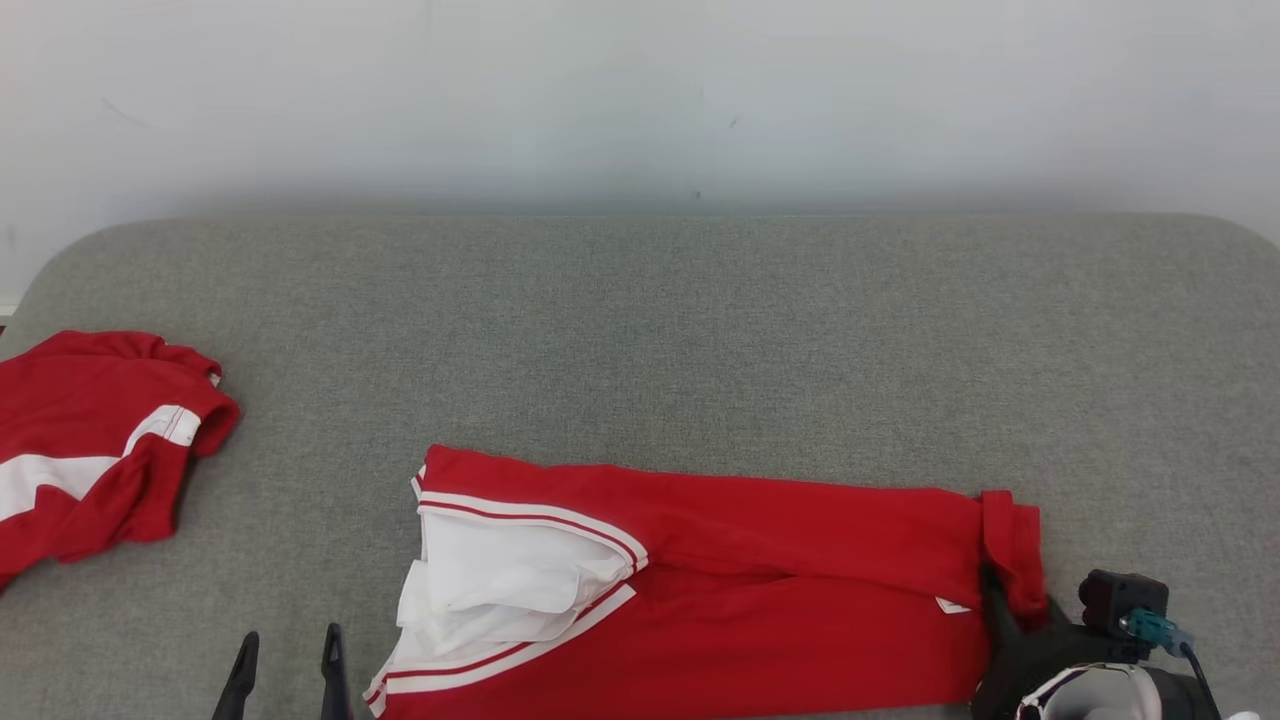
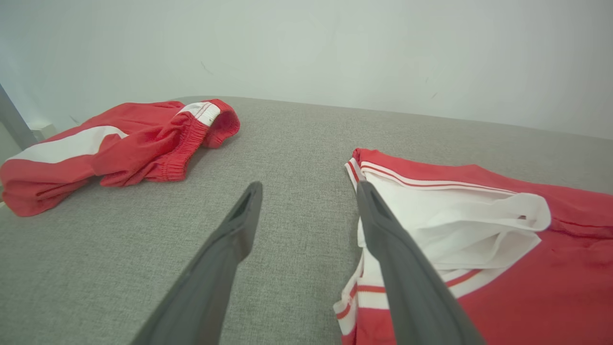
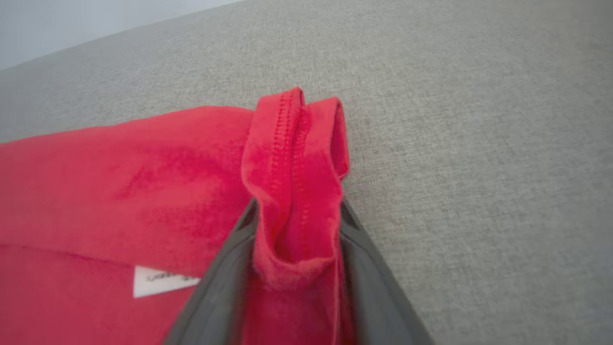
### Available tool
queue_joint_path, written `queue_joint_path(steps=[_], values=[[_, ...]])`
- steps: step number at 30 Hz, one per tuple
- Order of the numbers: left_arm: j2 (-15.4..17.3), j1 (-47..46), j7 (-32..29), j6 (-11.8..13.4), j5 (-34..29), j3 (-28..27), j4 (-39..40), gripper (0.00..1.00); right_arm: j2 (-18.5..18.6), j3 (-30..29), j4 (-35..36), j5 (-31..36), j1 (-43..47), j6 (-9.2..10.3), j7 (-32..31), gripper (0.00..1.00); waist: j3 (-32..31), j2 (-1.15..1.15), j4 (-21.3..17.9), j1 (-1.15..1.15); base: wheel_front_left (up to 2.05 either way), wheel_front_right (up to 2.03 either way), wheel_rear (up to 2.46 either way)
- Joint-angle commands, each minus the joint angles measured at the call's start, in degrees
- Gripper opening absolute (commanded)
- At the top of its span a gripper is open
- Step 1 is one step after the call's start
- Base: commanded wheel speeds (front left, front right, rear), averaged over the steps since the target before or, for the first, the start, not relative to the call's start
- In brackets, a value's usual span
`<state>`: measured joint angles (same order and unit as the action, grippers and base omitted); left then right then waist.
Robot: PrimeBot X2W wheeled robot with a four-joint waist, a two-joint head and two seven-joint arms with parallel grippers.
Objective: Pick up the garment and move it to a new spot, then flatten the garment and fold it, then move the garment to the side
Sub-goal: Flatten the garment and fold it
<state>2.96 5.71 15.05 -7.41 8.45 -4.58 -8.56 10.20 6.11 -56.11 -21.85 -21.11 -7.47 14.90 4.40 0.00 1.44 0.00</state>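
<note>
Fabric surface [image 1: 700, 330], grey, perhaps a mattress, red garment [image 1: 760, 560], pale wall [image 1: 640, 100] behind

Long dark grey fingers [image 2: 407, 268], a black box [image 1: 1120, 598], a teal plug [image 1: 1150, 628] with black cable [image 1: 1196, 668], a white forearm shell [image 1: 1095, 697]

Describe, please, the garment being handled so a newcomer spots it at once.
On the grey padded table, look along the near edge. The flat red garment lies stretched sideways, its right end between the right gripper's fingers. Unlike the crumpled red garment at far left, it shows a white lining with striped trim.
</note>
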Motion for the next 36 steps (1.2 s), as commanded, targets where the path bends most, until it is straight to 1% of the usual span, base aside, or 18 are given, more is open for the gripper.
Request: queue_joint_path(steps=[1,5,14,17,20,24,31,36], values=[[-0.09,-0.39,0.15,-0.09,-0.86,-0.29,-0.36,1.00,-0.66,0.86,-1.03,-0.49,0.43,-0.07,-0.59,0.00,-0.19,0.00,-0.16,0.00,0.00,0.00,0.00],[-0.10,-0.04,0.15,-0.09,-0.87,-0.63,-0.85,1.00,0.62,0.91,-1.65,-1.27,-0.19,-0.05,-0.41,0.00,-0.71,0.00,-0.52,0.00,0.00,0.00,0.00],[-0.09,1.57,0.15,-0.09,-0.20,-0.32,-1.53,1.00,7.44,-2.02,-2.51,-1.32,-2.76,0.02,0.24,0.00,-2.56,0.00,-1.01,0.00,0.00,0.00,0.00],[-0.09,1.37,0.15,-0.09,-0.23,-0.31,-1.70,1.00,8.83,-2.44,-2.74,-1.24,-3.06,0.02,0.24,0.00,-3.08,0.00,-1.12,0.00,0.00,0.00,0.00],[-0.10,1.76,0.15,-0.09,-0.31,-0.55,-2.03,1.00,7.98,-1.90,-1.40,-2.71,-3.14,0.02,0.06,0.00,-3.68,0.00,-1.30,0.00,0.00,0.00,0.00],[-0.11,2.62,0.15,-0.09,-0.25,-0.92,-1.76,1.00,5.03,0.45,3.84,-7.96,-1.72,0.01,-2.73,0.00,-4.21,0.00,-1.51,0.00,0.00,0.00,0.00],[-0.09,3.03,0.15,-0.09,-0.16,-1.71,-2.14,1.00,1.14,5.37,20.76,-20.62,2.62,0.00,-12.15,0.00,-4.53,0.00,-1.65,0.00,0.00,0.00,0.00],[-0.09,2.36,0.15,-0.08,-0.41,-1.06,-2.77,1.00,-2.26,7.34,30.45,-26.44,5.09,0.00,-18.14,0.00,-4.57,0.00,-0.75,0.00,0.00,0.00,0.00]])
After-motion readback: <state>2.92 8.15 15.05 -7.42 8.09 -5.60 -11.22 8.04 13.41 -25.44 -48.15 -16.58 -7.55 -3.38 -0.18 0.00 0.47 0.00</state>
